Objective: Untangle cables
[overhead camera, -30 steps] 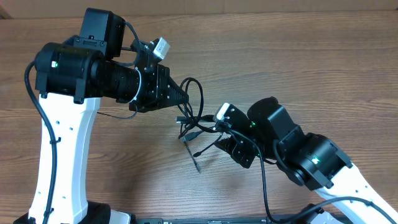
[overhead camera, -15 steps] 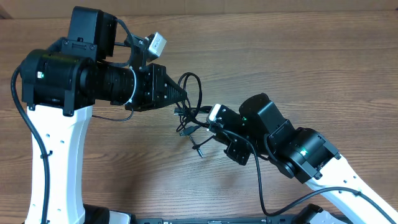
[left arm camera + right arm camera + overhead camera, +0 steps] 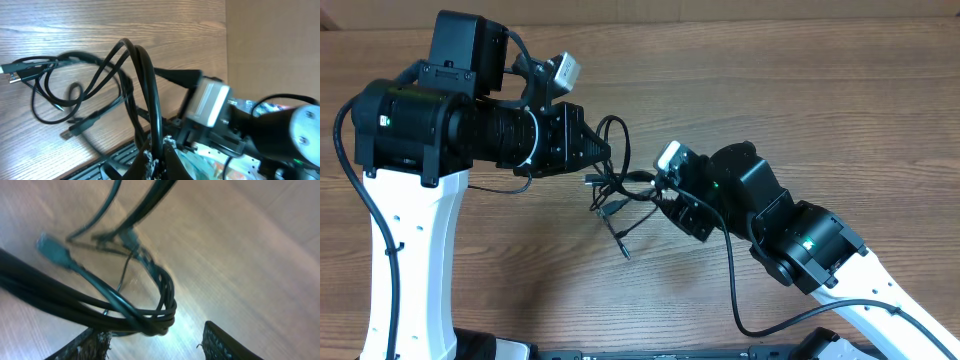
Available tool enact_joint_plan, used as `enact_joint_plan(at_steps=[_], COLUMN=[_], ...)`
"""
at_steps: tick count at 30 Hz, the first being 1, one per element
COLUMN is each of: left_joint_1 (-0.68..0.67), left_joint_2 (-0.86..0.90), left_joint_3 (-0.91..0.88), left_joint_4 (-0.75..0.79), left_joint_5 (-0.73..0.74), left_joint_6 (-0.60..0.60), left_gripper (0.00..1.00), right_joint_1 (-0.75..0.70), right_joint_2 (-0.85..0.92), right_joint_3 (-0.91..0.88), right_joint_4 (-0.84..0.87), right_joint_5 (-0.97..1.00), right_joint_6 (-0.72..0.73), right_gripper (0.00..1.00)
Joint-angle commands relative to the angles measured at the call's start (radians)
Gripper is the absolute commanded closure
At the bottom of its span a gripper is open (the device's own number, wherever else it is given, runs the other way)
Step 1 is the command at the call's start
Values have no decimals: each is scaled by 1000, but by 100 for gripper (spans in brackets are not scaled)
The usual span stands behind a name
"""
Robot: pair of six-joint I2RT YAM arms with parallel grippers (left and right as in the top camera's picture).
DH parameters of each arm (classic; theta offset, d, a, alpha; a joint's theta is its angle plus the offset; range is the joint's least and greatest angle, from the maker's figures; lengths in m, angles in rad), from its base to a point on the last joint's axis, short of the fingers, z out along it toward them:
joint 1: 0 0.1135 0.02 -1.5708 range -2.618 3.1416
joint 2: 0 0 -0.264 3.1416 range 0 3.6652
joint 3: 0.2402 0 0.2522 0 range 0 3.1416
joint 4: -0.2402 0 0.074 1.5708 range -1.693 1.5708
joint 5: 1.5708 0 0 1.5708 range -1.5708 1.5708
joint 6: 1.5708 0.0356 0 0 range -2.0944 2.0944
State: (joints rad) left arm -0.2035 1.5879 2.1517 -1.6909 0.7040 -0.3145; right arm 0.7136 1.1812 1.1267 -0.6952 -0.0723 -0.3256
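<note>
Left fingers point(image 3: 592, 148) pinch the thin black tangled cables point(image 3: 617, 188); right fingers point(image 3: 222, 342) are spread, tangle sitting just at their 9 o'clock.

Table point(image 3: 840, 90): one, brown wood.

Robot arms: two. Left arm point(image 3: 420, 230) stood by left edge, right arm point(image 3: 820, 250) by near right corner.

Grippers: two, one on each arm. Left gripper point(image 3: 610, 152), right gripper point(image 3: 658, 195).

Small pale camera boxes: two, one point(image 3: 565, 70) on left wrist, one point(image 3: 670, 155) on right wrist.

Cables point(image 3: 615, 185): one black bunch, middle of table. More than one cord, but they crossed too much to count.

Plug ends point(image 3: 15, 70): three showed from above, at least three in left wrist view.
</note>
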Motion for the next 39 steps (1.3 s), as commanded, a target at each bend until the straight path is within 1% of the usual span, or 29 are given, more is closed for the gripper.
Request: enact_joint_plan(at_steps=[1,3,6,11,17,20,23,24,28,31,34,37,39], left_joint_1=[-6,-6,-6,-5,-5,-5,-5,-5,-5,-5,-5,-5,-4], left_joint_2=[-24,-31,-56,-104,-111,-111,-113,-114,-122,-124,-129,-131,-131], left_joint_3=[25,25,25,25,25,25,25,25,25,25,25,25,25], left_joint_4=[1,1,1,1,1,1,1,1,1,1,1,1,1], left_joint_5=[-16,-3,3,-2,-105,-81,4,11,3,-4,-69,-110,-140], left_joint_6=[-23,-42,-58,-67,-88,-94,-98,-98,-109,-113,-113,-120,-121], left_gripper=[96,96,96,96,96,96,96,96,96,96,96,96,96], right_joint_1=[-2,-2,-2,-3,-3,-3,-4,-4,-4,-4,-4,-4,-4], right_joint_2=[-3,-1,8,11,9,9,9,9,9,9,8,8,8], right_joint_3=[11,11,11,11,11,11,11,11,11,11,11,12,12], right_joint_4=[67,105,156,178,174,178,195,205,227,214,185,109,11], right_joint_5=[30,30,32,63,60,67,111,108,83,59,12,-129,-231], right_joint_6=[6,2,-51,-41,-2,3,3,3,2,-54,-129,-233,-304], right_gripper=[43,43,43,45,44,44,44,43,36,36,36,35,35])
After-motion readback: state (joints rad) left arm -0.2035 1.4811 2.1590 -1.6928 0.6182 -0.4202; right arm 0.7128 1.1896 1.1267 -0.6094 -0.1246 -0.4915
